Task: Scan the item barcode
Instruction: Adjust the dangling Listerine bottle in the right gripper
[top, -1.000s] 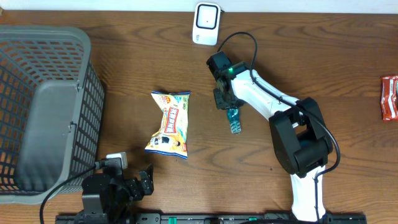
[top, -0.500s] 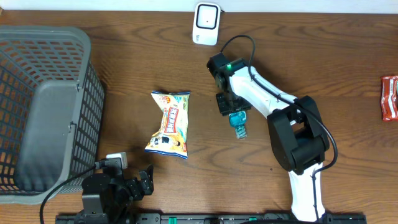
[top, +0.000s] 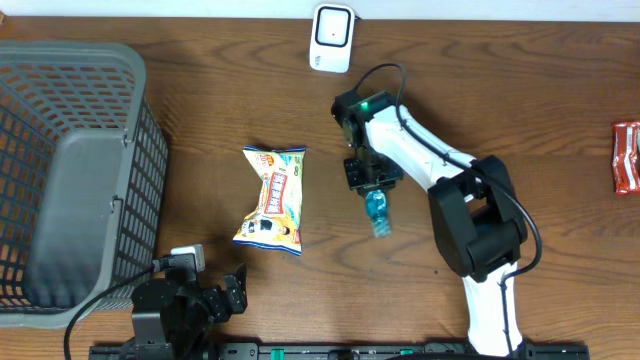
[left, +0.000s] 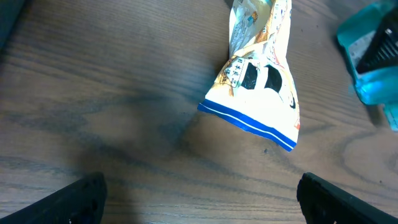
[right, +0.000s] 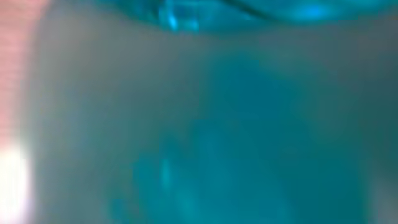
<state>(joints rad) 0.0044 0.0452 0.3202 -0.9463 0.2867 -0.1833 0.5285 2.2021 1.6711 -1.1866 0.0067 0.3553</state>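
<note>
At the left edge of the table (top: 540, 70) stands the basket (top: 140, 120), which plays no part yet. The right arm (top: 440, 165) reaches over the middle, and the right gripper (top: 368, 178) sits on the upper end of the bottle (top: 378, 215). The bottle lies well short of the scanner (top: 331, 37) at the far edge. The bag (top: 272, 200) lies left of the bottle, apart from it.

I judge this to be the pick-up step, with the scan not begun. Next comes a sure hold, a lift, a carry to the scanner, and a turn to face the barcode to it. The left gripper (left: 202, 199) is parked near the front, fingers wide, holding nothing.

The right wrist view is only blurred teal, and from overhead the gripper covers the bottle's top, so I cannot tell whether the jaws clamp it. No barcode shows. A red packet (top: 626, 157) is cut off at the right edge.
</note>
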